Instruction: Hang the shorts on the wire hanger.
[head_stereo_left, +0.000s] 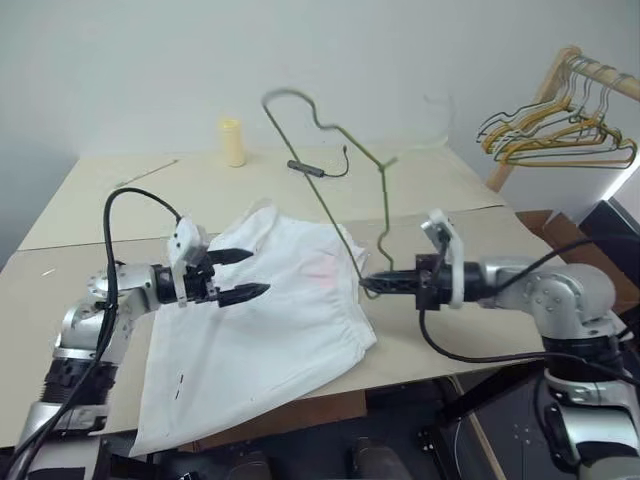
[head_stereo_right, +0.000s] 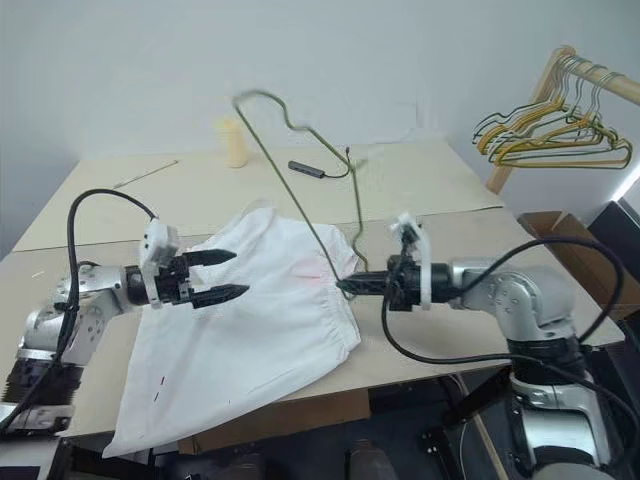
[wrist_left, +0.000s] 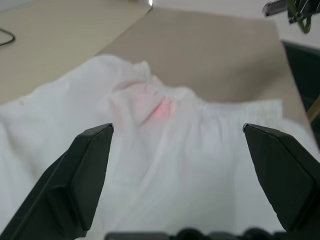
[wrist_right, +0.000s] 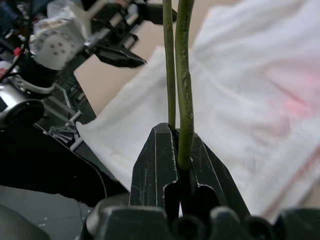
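Tabletop clutter in the left eye view: a pale yellow cylinder (head_stereo_left: 233, 141) stands at upper centre-left, and a short black cable with a small bar (head_stereo_left: 318, 167) lies just right of it on the table (head_stereo_left: 120, 205). Bunched yellow and grey hangers (head_stereo_left: 560, 135) hang on a wooden rack (head_stereo_left: 565, 70) at upper right. The shorts (head_stereo_left: 265, 320) lie flat at frame centre, long axis running from upper right to lower left, with the lower edge overhanging the table front. The wire hanger (head_stereo_left: 335, 190) is lifted above the shorts, its hook toward upper right; its lower end is clamped in the right gripper (head_stereo_left: 375, 284), whose fingers are closed together. The left gripper (head_stereo_left: 240, 275) sits over the left part of the shorts, fingers spread apart, holding nothing. Left wrist view: black fingers (wrist_left: 82, 175) stand wide apart over the gathered waistband and pink-red mark (wrist_left: 160, 107). Right wrist view: two hanger wires rise from the pinched fingers (wrist_right: 160, 165).
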